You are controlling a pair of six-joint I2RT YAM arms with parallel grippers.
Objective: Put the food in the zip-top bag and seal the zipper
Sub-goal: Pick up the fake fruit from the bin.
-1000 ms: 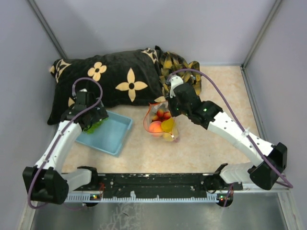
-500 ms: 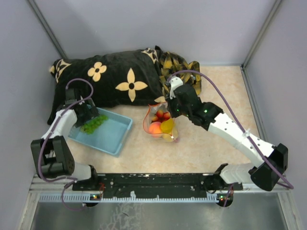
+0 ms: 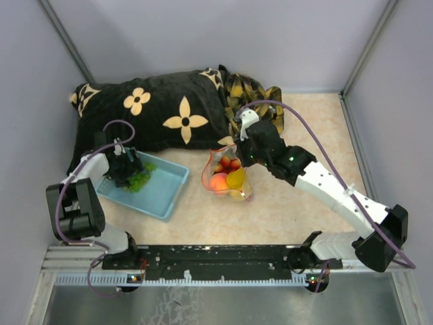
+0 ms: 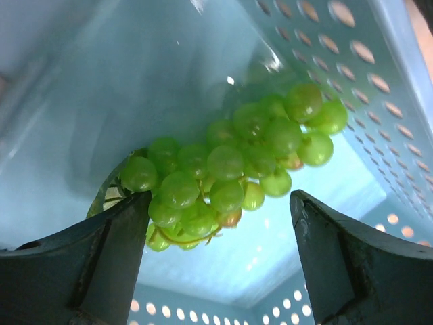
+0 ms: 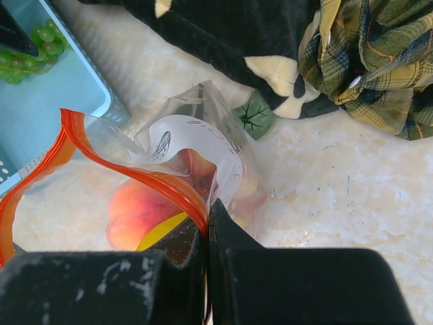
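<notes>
The green grapes (image 4: 230,169) lie in the light-blue basket (image 3: 166,193) near the table's (image 3: 318,115) left edge, straddled by the spread left gripper (image 4: 218,203). The zip-top bag (image 3: 226,177), mid-table, is pinched at its zipper (image 5: 135,172) by the clamped right gripper (image 5: 206,211). The bunch may be dropped if only loose berries are caught.

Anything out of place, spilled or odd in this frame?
Nothing spilled. The black flower-print pillow and crumpled plaid cloth at the far side of the table look unrelated to bagging food. The green grapes lie in the light-blue perforated basket, framed by the open left tool.
</notes>
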